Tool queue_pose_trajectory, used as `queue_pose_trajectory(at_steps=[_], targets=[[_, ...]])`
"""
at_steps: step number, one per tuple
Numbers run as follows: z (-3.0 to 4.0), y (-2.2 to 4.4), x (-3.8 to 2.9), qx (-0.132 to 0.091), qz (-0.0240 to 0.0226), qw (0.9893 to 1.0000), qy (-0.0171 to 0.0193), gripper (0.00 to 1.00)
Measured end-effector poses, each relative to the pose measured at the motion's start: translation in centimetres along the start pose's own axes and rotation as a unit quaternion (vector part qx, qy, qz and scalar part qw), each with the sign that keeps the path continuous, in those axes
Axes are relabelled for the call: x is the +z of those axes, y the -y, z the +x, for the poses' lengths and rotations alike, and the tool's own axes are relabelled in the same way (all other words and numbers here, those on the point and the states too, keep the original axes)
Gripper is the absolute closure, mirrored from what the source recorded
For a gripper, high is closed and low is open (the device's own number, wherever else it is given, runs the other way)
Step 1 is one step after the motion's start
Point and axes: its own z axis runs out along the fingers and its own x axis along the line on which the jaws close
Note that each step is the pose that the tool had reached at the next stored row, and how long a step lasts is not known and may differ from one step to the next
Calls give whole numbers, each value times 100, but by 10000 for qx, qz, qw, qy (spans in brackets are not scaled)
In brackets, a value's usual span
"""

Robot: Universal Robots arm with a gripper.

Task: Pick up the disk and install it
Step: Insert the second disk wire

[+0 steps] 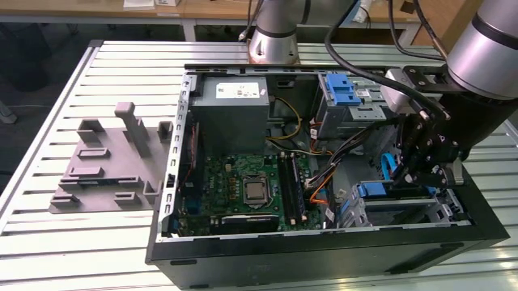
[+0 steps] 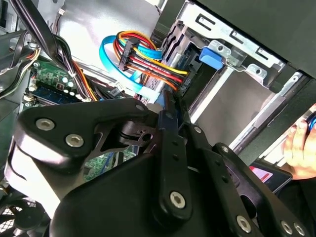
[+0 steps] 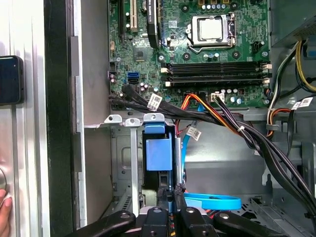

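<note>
The disk [image 3: 158, 154] sits in the lower drive cage [image 3: 129, 163] of the open computer case, its blue carrier end facing outward. In the exterior view the disk [image 1: 387, 190] lies in the cage at the case's front right corner. My gripper [image 3: 174, 190] is inside the case right beside the carrier end, fingers pressed together with nothing visible between them. I cannot tell whether they touch the carrier. In the second wrist view the gripper [image 2: 165, 101] points toward a bundle of coloured cables [image 2: 143, 59]. In the exterior view the gripper [image 1: 413, 179] hangs just above the cage.
Motherboard [image 1: 251, 188], grey power supply [image 1: 235, 106] and an upper cage with a blue latch [image 1: 340, 91] share the case. A blue flat cable [image 3: 212, 201] and black cable bundles [image 3: 256, 143] run close to the fingers. A person's hand [image 2: 301, 148] is at the case edge. A grey fixture [image 1: 105, 163] lies on the slatted table.
</note>
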Motion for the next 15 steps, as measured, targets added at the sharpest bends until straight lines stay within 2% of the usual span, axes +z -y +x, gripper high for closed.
queue_pose_trajectory(at_steps=[8, 9, 15], targets=[[-1, 3, 7, 0, 1, 10000, 5, 83], [-1, 3, 9, -1, 1, 10000, 9, 76], [2, 2, -44, -1, -17, 10000, 1, 76]])
